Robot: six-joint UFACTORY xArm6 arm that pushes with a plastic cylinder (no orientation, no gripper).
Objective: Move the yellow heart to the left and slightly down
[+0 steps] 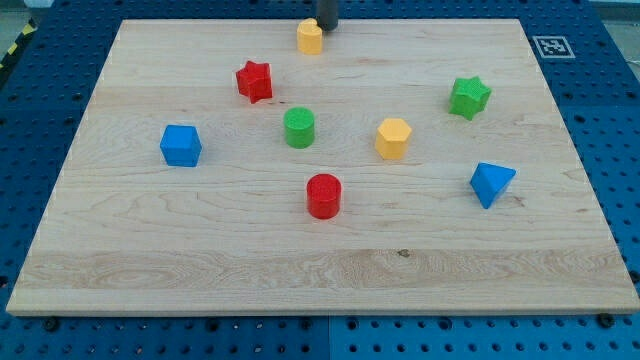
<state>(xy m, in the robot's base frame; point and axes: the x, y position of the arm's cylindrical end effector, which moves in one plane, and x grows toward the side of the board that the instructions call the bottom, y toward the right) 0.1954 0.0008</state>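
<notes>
- The rod comes in at the view's top edge, and my tip [327, 27] sits just beside the yellow heart [310, 37], at its upper right; whether the 2 actually touch is hard to tell from here.
- There is no gripper on this arm, only the plain dark rod, so nothing opens, closes or clamps on a block.
- The yellow heart stands near the top edge of the wooden board [200, 270], a little left of the middle.
- Below and to the left of it is the red star [254, 81], apart from it.
- The green cylinder [299, 128] stands near the board's middle, with the yellow hexagon-like block [393, 138] off to its right.
- The red cylinder [323, 195] is below those 2, roughly between them.
- The blue cube [181, 145] sits alone toward the view's left.
- The green star [469, 97] is on the right side, and the blue triangular block [490, 183] lies below it.
- A small black-and-white marker tag [551, 45] is just off the board's top right corner, on the blue perforated table [610, 100].
</notes>
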